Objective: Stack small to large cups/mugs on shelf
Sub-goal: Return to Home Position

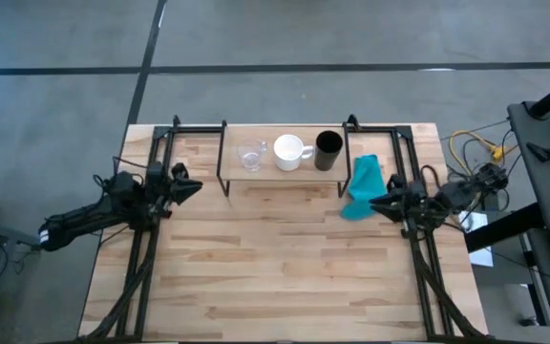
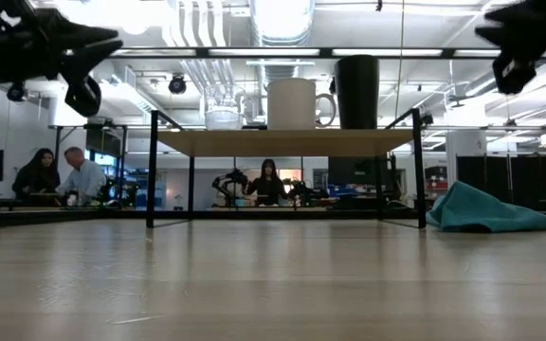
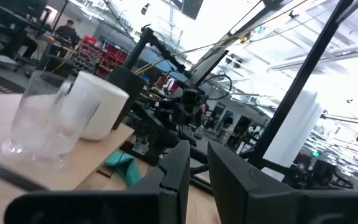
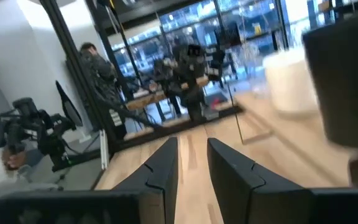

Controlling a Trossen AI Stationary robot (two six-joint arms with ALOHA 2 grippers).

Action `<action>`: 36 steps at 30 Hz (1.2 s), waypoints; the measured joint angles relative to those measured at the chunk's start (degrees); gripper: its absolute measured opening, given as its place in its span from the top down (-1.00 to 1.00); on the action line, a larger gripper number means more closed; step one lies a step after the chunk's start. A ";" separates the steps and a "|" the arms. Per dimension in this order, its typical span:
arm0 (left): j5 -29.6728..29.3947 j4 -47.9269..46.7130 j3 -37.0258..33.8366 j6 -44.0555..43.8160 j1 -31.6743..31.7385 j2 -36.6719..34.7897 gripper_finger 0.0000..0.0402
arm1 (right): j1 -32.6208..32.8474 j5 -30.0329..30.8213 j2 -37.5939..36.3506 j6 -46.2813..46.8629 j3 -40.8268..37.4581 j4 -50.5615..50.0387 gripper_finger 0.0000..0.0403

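On the shelf [image 1: 285, 176], a light-wood board on thin black legs at the table's far middle, three vessels stand in a row. The clear glass cup [image 1: 251, 157] is at the left, the white mug [image 1: 289, 153] in the middle, the black cup [image 1: 328, 151] at the right. Each rests upright on its base, as the low view shows for the glass [image 2: 223, 117], mug [image 2: 292, 104] and black cup [image 2: 357, 92]. My left gripper [image 1: 191, 187] hovers left of the shelf, slightly open and empty [image 3: 197, 180]. My right gripper [image 1: 378, 204] hovers right of it, slightly open and empty [image 4: 192, 168].
A crumpled teal cloth [image 1: 363, 186] lies on the table just right of the shelf, close under my right gripper. Black frame rails [image 1: 141, 258] run along both table sides. The wooden tabletop [image 1: 285, 268] stretches toward the near edge. People sit in the room beyond [image 2: 64, 175].
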 joint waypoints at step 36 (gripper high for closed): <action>-0.83 5.05 -4.03 -1.00 -0.02 9.72 0.78 | 0.00 4.02 0.59 6.66 -10.98 10.03 0.59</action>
